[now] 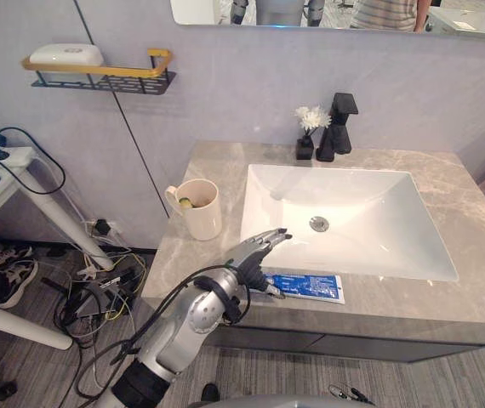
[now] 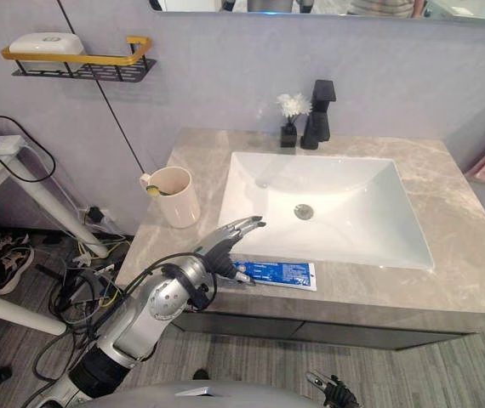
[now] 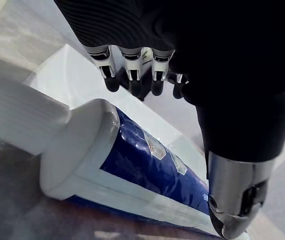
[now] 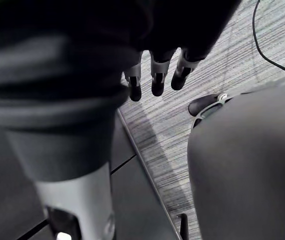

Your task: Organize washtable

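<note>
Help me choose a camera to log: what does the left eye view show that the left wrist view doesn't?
The left eye view gives the layout: mug, sink, faucet and wall shelf. The left wrist view gives a white ribbed cap and the thumb close up. Both show the blue tube lying on the counter, the left robot hand open over it.
</note>
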